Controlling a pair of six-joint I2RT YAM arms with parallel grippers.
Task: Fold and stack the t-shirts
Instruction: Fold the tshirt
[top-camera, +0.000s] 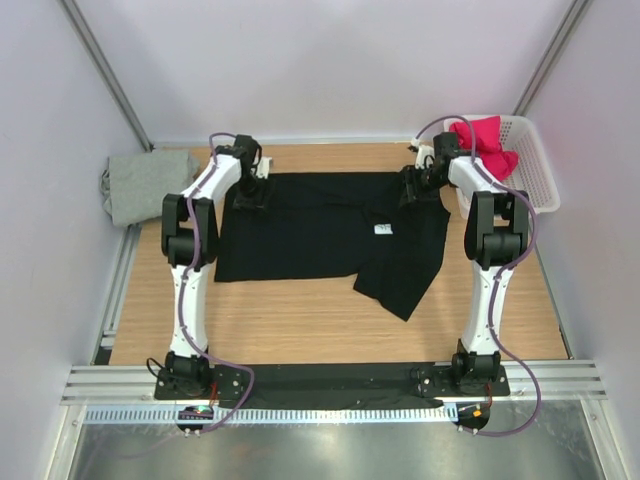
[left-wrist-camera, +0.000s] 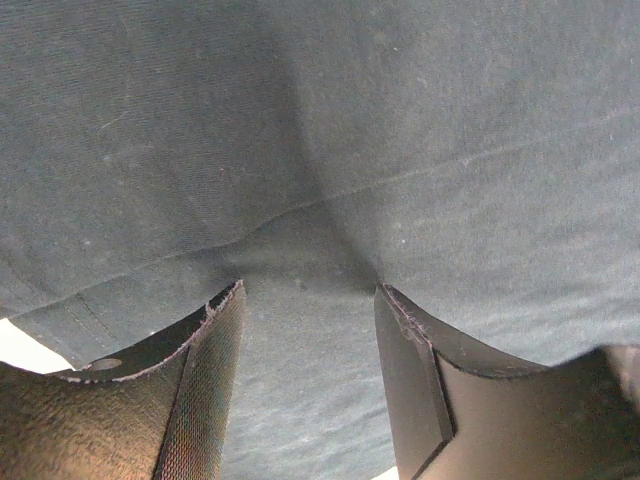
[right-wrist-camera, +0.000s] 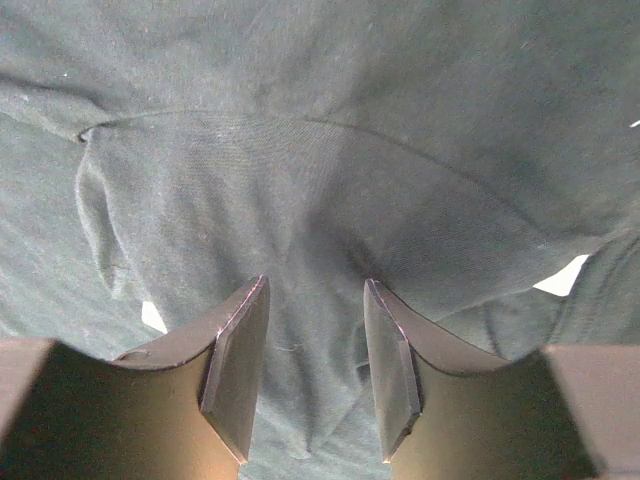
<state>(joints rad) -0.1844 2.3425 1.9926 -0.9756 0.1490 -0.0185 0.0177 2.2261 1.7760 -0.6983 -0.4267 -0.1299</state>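
A large black t-shirt (top-camera: 310, 225) lies spread on the wooden table, its small white chest mark (top-camera: 382, 229) facing up and its right part bunched and skewed toward the front. My left gripper (top-camera: 250, 192) presses down on the shirt's far left corner. In the left wrist view the left gripper (left-wrist-camera: 310, 300) is open, with black cloth (left-wrist-camera: 330, 150) between and under the fingers. My right gripper (top-camera: 415, 188) rests on the far right part. It too (right-wrist-camera: 315, 290) stands open over wrinkled black cloth (right-wrist-camera: 250, 160). A grey t-shirt (top-camera: 145, 185) lies folded at far left. A magenta-red t-shirt (top-camera: 487, 140) sits in the basket.
A white mesh basket (top-camera: 538, 178) stands at the far right, next to the right arm. The grey shirt lies partly off the table's left edge. White walls close in the back and both sides. Bare wood (top-camera: 300, 320) shows in front of the black shirt.
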